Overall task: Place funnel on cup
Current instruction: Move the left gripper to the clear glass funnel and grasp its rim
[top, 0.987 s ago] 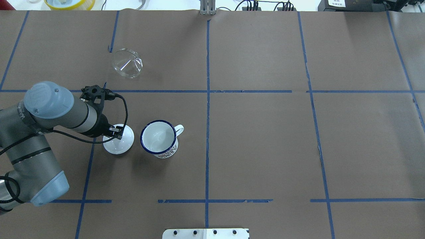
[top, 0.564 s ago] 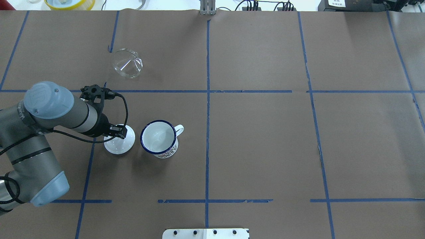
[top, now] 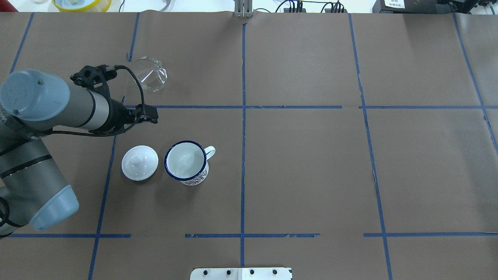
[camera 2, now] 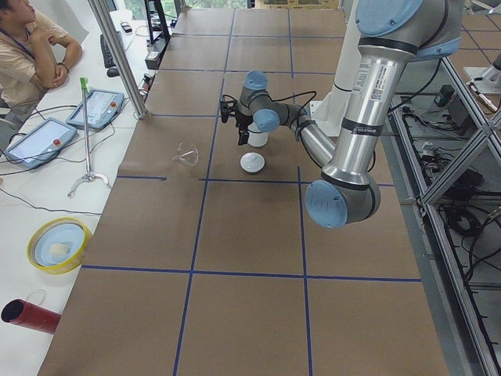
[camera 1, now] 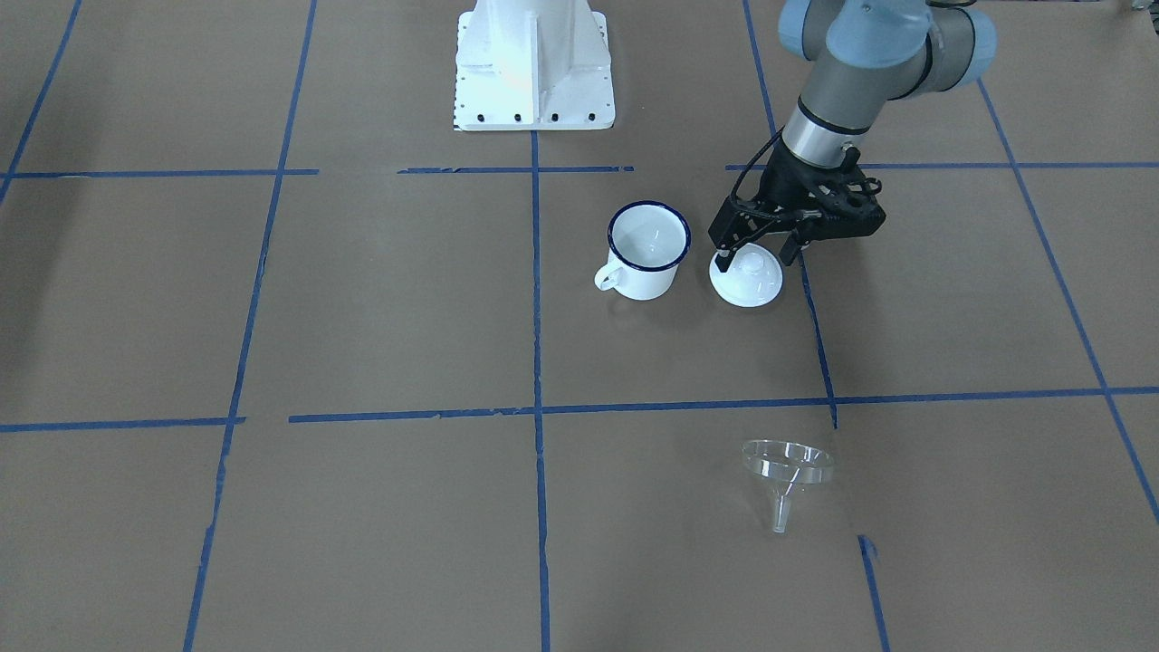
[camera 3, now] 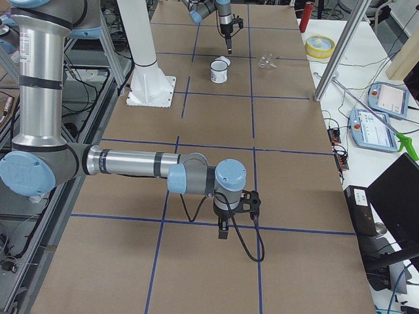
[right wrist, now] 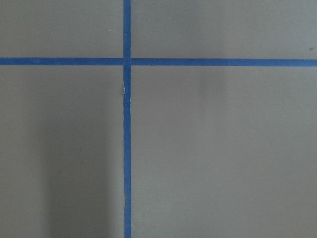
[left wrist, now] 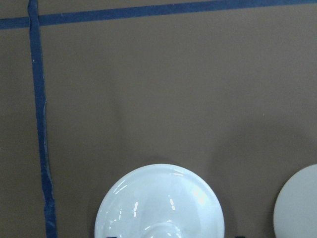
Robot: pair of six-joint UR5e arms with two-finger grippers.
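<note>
The task has, as I judge it, barely started: no part of the placing is done. In the overhead view the funnel [top: 149, 74] lies tipped on its side on the surface [top: 311, 175] in the upper left of the frame, untouched and well apart from the cup [top: 186, 161], which stands upright left of centre. The cup's mouth is open. A white lid [top: 139, 162] rests on the surface just beside the cup, so nothing blocks the opening.

The left gripper [camera 1: 759, 256] hangs above the surface near the lid. In the overhead view it sits between the lid and the funnel. Its fingers are spread wide and hold nothing; the left wrist view shows only the lid, part of the cup and bare surface below.

The right gripper [camera 3: 222, 230] appears only in the right side view, low in the frame, far from both things. Whether its fingers are apart or together, I cannot tell.

3 steps seem to remain:
- reach the funnel and close on it
- lift it and carry it over the cup
- set it spout-down so its cone rests on the blue rim
</note>
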